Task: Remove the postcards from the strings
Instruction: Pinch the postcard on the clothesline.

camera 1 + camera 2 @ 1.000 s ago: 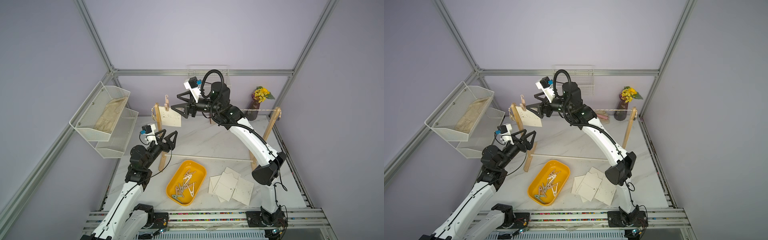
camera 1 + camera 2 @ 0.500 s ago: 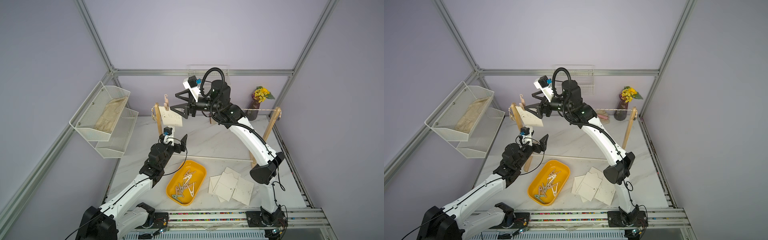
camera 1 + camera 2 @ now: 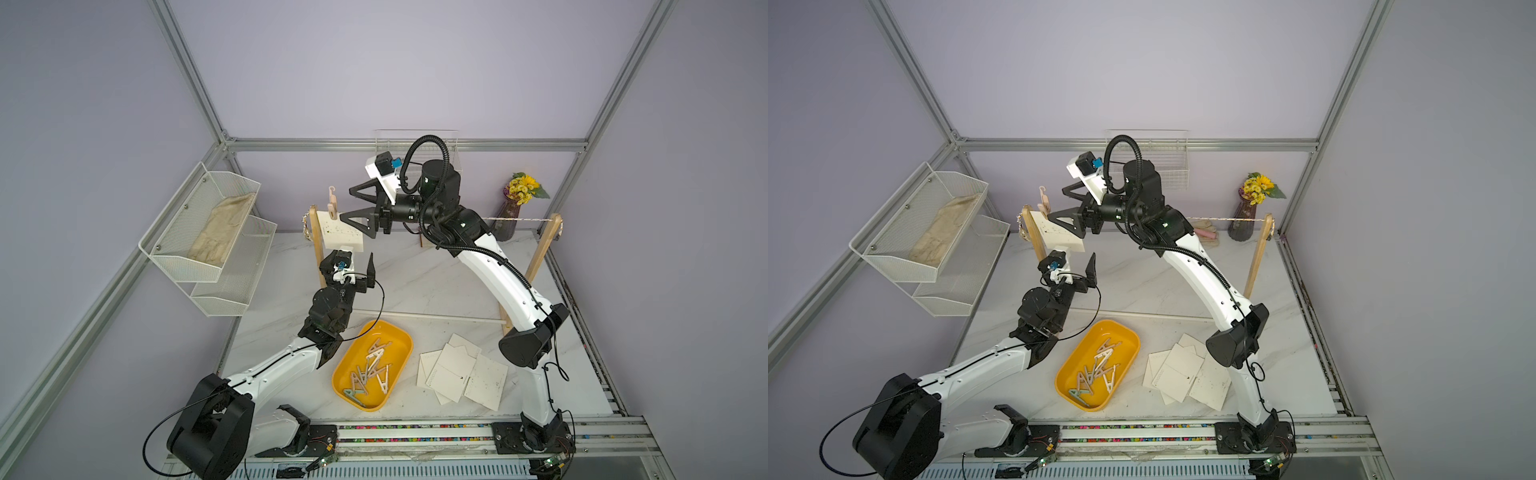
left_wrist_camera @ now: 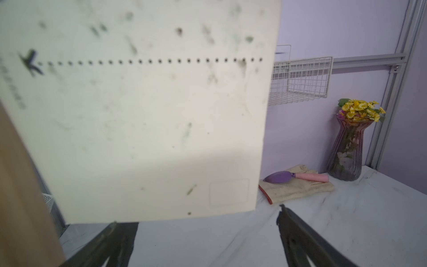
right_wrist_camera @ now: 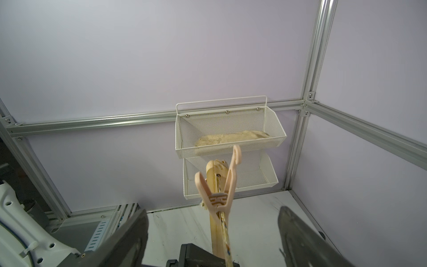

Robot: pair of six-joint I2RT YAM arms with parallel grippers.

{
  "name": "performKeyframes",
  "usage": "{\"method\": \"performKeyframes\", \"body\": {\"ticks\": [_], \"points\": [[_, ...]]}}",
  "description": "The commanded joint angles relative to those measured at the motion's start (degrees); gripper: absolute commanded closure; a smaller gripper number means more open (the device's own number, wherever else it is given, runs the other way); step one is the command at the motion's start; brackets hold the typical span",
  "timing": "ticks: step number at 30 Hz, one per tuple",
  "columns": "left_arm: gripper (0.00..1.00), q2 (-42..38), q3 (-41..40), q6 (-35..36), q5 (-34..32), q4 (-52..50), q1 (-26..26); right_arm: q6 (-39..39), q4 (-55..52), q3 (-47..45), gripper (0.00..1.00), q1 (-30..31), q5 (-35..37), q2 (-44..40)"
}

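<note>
One cream postcard [image 3: 343, 235] [image 3: 1059, 237] hangs beside the left wooden post [image 3: 317, 249], pinned to the string [image 3: 521, 219] by a peach clothespin [image 3: 331, 206] [image 5: 219, 191]. My right gripper [image 3: 348, 204] [image 3: 1057, 203] [image 5: 213, 209] is open just right of that clothespin, its jaws wide on either side and apart from it. My left gripper [image 3: 353, 266] [image 3: 1073, 266] [image 4: 196, 215] is open right under the card's lower edge [image 4: 161, 217], holding nothing. Several loose postcards [image 3: 457, 370] [image 3: 1179, 370] lie on the table.
A yellow tray [image 3: 400, 338] of clothespins sits left of the loose cards. White mesh shelves [image 3: 208, 232] hang on the left wall. A vase of yellow flowers [image 3: 515, 212] stands by the right post [image 3: 540, 257]. A glove and trowel [image 4: 298, 185] lie at the back. A thin white rod [image 3: 436, 316] crosses the table.
My left arm has turned its open gripper under the hanging card. My right gripper has stayed beside the clothespin.
</note>
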Motion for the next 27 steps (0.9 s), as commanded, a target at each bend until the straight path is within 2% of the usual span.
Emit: {"method": "performKeyframes", "body": {"ticks": [1, 6, 14, 21, 27], "points": [[0.05, 1.6, 0.8, 1.6, -4.1, 6.1, 0.0, -1.2, 0.8, 1.1, 0.11, 0.2, -1.5, 0.9], [0.05, 3.7, 1.0, 4.4, -6.1, 7.7, 0.0, -1.4, 1.2, 1.0, 0.11, 0.5, -1.8, 1.0], [0.05, 4.3, -0.1, 3.6, -9.1, 8.9, 0.3, -1.9, 1.1, 0.9, 0.11, 0.9, -2.2, 1.2], [0.05, 4.5, -0.2, 5.5, -14.6, 9.9, 0.4, -2.2, 0.5, 0.9, 0.11, 1.2, -2.5, 1.0], [0.04, 4.1, -0.1, 5.1, -14.5, 10.1, 0.4, -2.2, 1.4, 0.3, 0.11, 1.4, -2.4, 1.0]]}}
